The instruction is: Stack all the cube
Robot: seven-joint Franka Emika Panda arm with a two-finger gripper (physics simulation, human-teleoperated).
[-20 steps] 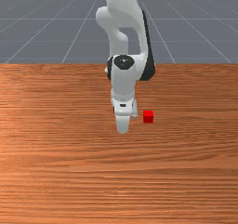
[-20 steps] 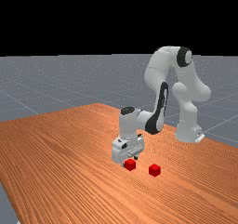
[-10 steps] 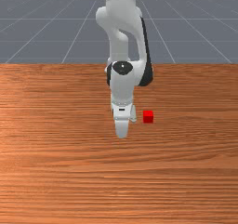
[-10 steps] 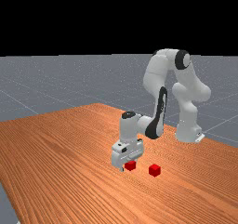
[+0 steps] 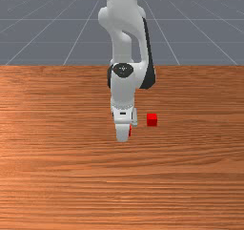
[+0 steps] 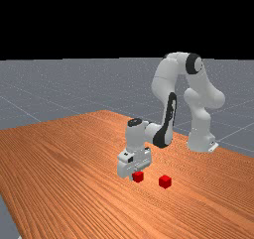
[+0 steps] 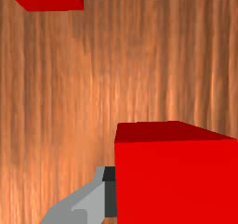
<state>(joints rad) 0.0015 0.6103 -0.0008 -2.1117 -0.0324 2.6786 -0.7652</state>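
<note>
The end effector stood at one red cube, the second cube nearby toward the far view's right. Apart or clamped, I couldn't tell; careful centring mattered before any lift.

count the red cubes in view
2: one cube right at the hand, the other cube on the table, apart from it, toward the far view's right.
</note>
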